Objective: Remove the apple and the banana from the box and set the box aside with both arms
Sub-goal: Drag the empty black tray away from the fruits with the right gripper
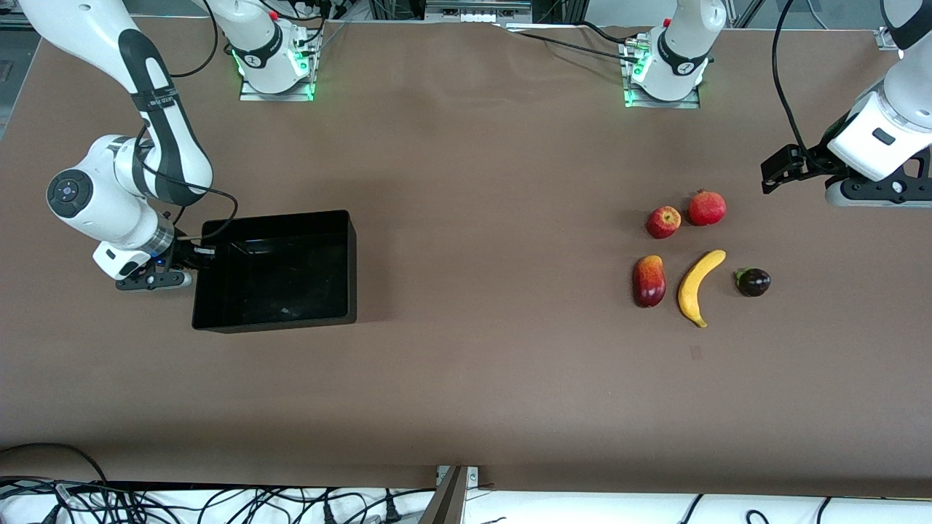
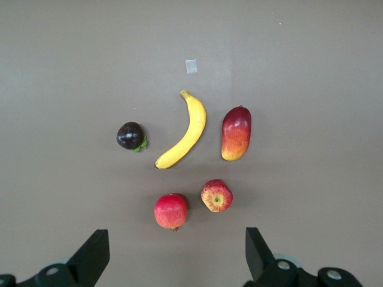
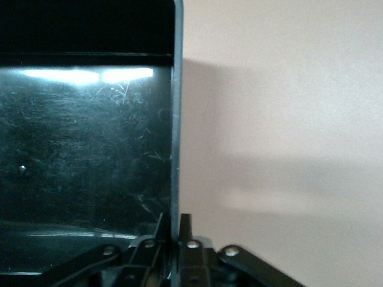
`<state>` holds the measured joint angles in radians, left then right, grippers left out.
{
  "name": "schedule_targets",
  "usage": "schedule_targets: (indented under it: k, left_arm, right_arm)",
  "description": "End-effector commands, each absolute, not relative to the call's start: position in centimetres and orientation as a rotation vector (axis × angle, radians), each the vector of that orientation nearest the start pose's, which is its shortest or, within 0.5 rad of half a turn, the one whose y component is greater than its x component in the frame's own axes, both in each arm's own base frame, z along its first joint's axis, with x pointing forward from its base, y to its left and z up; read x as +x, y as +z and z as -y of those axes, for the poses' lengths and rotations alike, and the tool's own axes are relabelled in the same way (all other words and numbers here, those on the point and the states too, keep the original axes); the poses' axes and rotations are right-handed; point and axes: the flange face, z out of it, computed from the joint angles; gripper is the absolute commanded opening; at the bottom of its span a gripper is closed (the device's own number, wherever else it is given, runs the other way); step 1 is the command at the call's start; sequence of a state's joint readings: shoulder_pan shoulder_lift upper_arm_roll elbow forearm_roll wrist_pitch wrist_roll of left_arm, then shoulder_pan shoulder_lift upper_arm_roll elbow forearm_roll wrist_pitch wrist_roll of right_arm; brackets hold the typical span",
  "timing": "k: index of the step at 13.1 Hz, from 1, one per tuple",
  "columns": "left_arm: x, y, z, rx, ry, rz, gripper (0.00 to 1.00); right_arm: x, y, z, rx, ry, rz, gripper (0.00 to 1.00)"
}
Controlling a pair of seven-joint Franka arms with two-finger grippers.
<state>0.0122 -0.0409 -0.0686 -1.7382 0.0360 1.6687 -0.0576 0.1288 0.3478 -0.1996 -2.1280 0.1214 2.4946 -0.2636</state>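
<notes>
The black box [image 1: 351, 269] sits on the brown table toward the right arm's end, open top up and empty. My right gripper [image 1: 195, 255] is shut on the box's end wall [image 3: 176, 119], one finger inside and one outside, as the right wrist view shows [image 3: 175, 224]. The yellow banana [image 1: 697, 286] and the red-yellow apple [image 1: 663, 222] lie toward the left arm's end. My left gripper [image 1: 877, 193] hangs above the table beside the fruits. It is open and empty in the left wrist view [image 2: 176, 257], which also shows the banana [image 2: 185, 131] and the apple [image 2: 216, 195].
A red pomegranate [image 1: 707, 208] lies beside the apple. A red-orange mango [image 1: 649, 281] and a dark purple mangosteen [image 1: 753, 282] flank the banana. A small grey mark [image 1: 695, 353] is on the table nearer the front camera. Bare table lies between the box and the fruits.
</notes>
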Motion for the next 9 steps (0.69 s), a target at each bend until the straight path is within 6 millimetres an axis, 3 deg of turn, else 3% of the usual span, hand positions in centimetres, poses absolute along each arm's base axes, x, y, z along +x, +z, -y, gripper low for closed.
schedule_targets:
  k: [1, 4, 7, 9]
  left_arm:
    - [54.2, 58.4, 3.1, -3.115, 0.036, 0.009, 1.0]
    - [54.3, 58.4, 3.3, -3.115, 0.036, -0.003, 1.0]
    - [54.3, 58.4, 3.4, -3.115, 0.036, 0.002, 1.0]
    - [54.3, 58.4, 3.8, -3.115, 0.036, -0.003, 1.0]
  right_arm:
    - [59.8, 28.8, 3.6, -3.116, -0.048, 0.218, 1.0]
    - [63.0, 36.8, 2.3, -3.085, 0.01, 0.268, 1.0]
    - [63.4, 45.3, 0.4, -3.054, 0.009, 0.32, 1.0]
    - [63.2, 49.7, 0.1, -3.041, 0.045, 0.348, 1.0]
